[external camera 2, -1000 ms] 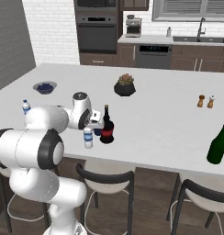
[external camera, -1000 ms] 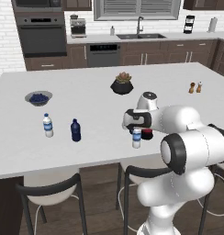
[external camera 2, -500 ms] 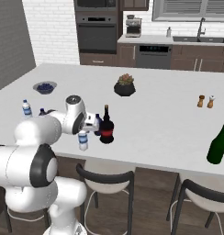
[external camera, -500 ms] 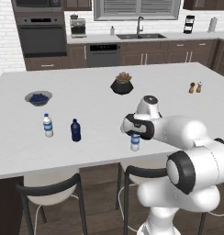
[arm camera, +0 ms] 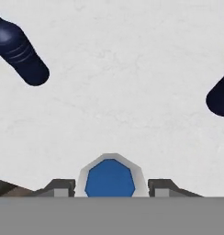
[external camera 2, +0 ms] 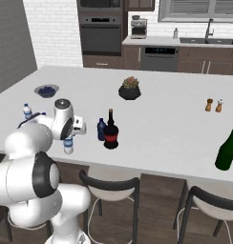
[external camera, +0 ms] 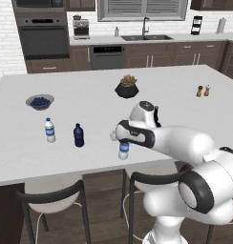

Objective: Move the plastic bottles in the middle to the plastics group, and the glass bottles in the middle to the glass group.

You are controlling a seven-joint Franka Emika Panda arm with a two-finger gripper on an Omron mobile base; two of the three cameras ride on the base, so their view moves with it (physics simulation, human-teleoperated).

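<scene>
1. We judge the main risk to be a slip. The small clear water bottle [external camera: 123, 149] sits low between our fingers [arm camera: 57, 187], and what the hand view shows is its blue top face framed by the two tips — a grip on a smooth round body that could twist or drop if the arm swings fast.
2. The bottle is near the front edge of the worktop [external camera: 166, 88] in both base views. A drop here could roll it off onto the stools [external camera 2: 110, 188].
3. The carry toward the plastics group — the clear labelled bottle [external camera: 50, 130] and the dark navy bottle [external camera: 79, 135] — crosses open surface, yet arriving too low could knock either one over; both stand upright and close together.
4. Behind the gripper [external camera 2: 79, 127], the middle navy bottle [external camera 2: 101, 129] and the black red-labelled bottle [external camera 2: 111, 134] stand just beside each other. A wide elbow sweep could clip them.
5. As for the fingers, they stand narrowly apart, one tip either side of the bottle. They look closed on it, though we cannot see actual contact at the pads, nor tell whether the bottle's base is clear of the surface.
</scene>
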